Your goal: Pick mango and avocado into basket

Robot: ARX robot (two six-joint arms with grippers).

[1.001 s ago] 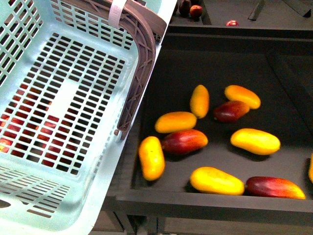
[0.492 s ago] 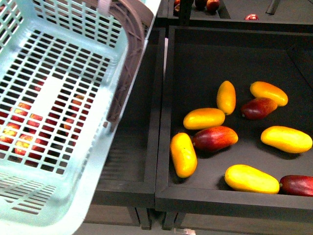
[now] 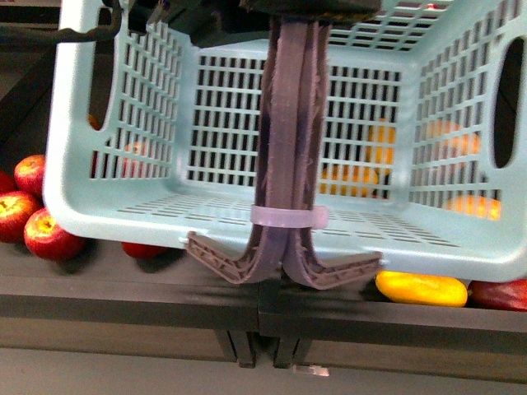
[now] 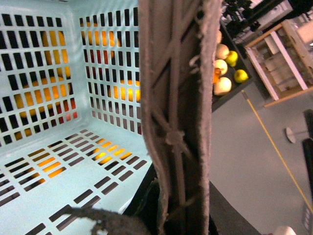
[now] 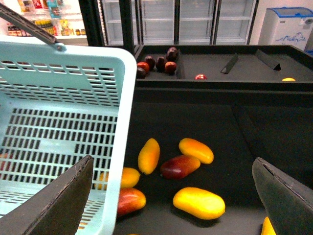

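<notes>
Basket (image 3: pixel 115 216): pale turquoise plastic with slotted walls and floor. It is tipped with its mouth toward you, over the trays' near edge.
Handles (image 3: pixel 292 123): brown-grey and ribbed, swung together across the mouth, bound by a white zip tie (image 3: pixel 288 218).
Mango (image 5: pixel 198 202): smooth, oblong, yellow-orange. It lies outside the basket, to its right, in the matte black tray (image 5: pixel 234 127), beside a red-blushed mango (image 5: pixel 180 166).
Apples (image 3: pixel 29 206): red, round and glossy, in the left tray.
Right gripper (image 5: pixel 172 160): your fingers are spread wide over the mangoes and grasp nothing.
Left gripper (image 3: pixel 300 8): a dark shape at the handles' top, cropped by the frame. The fingers are closed on the handles.
Room: glass-door coolers (image 5: pixel 161 22) along the far wall; grey floor (image 4: pixel 254 161).
</notes>
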